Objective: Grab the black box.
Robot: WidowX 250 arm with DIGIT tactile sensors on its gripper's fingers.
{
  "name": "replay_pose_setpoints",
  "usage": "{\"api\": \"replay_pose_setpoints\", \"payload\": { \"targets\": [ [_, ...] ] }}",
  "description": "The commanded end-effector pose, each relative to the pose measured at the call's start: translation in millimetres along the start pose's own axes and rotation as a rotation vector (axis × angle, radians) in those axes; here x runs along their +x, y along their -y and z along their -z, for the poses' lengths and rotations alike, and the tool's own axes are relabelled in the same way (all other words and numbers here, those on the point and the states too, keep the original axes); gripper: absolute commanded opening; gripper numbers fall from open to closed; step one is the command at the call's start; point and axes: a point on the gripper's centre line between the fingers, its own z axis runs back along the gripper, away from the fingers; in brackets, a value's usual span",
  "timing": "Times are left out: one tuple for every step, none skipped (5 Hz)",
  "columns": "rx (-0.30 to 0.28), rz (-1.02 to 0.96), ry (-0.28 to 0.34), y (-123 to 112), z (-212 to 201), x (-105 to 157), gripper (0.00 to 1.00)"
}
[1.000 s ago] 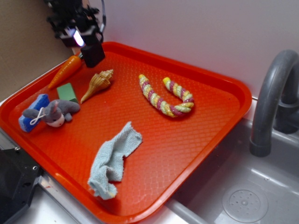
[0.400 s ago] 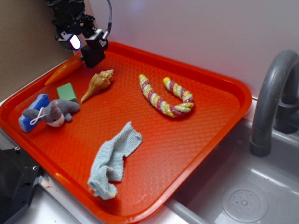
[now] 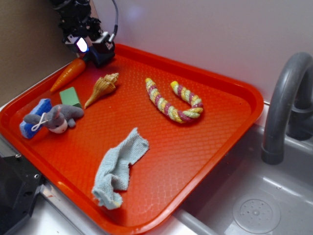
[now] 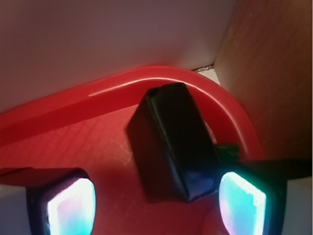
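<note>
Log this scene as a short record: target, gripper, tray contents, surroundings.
target: black box, in the tray's far left corner
gripper: gripper over the box, pads apart, box between them, nearer one pad; no grip visible
tray: orange tray
other contents: carrot, green block, seashell, plush toy, rope, cloth
surroundings: sink and faucet beside the tray

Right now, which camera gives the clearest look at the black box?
The wrist view: the black box fills the middle of the frame, lying on the red tray near its rim, between the end effector's glowing fingers. In the exterior view, the end effector largely hides the box at the tray's far corner.
</note>
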Motion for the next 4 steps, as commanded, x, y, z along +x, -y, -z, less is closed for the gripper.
{"api": "replay_pose_setpoints", "payload": {
  "targets": [
    [0.089, 0.051, 0.001, 2, -2, 14, 1.00],
    [0.101, 0.082, -0.018, 10, 4, 13, 1.00],
    [0.106, 0.092, -0.015, 16, 4, 14, 1.00],
    [0.097, 0.104, 0.001, 24, 2, 12, 1.00]
  ]
}}
